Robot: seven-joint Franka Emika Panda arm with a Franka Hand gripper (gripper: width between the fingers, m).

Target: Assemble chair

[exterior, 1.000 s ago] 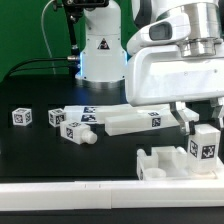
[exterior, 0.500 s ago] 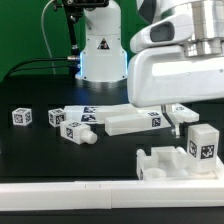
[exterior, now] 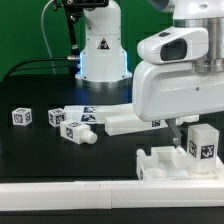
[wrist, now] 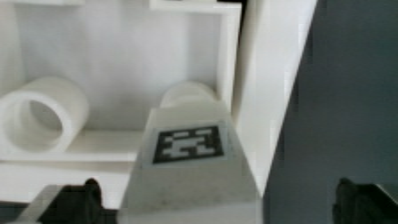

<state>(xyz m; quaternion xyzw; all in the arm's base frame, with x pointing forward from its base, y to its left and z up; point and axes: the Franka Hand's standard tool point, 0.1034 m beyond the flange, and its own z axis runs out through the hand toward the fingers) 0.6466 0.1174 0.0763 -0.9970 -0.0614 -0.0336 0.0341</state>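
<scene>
Pincer (wrist: pixel 222 205) spread wide, dark fingers (wrist: pixel 77 203) standing either side of a tagged white chair part (wrist: pixel 187 150), not clamped on it. In the exterior view an upright tagged block (exterior: pixel 203 143) stands at the notched chair base (exterior: pixel 165 162); whether it sits in a notch, I cannot tell. Flat tagged pieces (exterior: pixel 125 121), a pegged leg (exterior: pixel 76 130) and two small cubes (exterior: pixel 22 117) lie on the black table (exterior: pixel 40 150), with a white rail (exterior: pixel 80 195) in front.
</scene>
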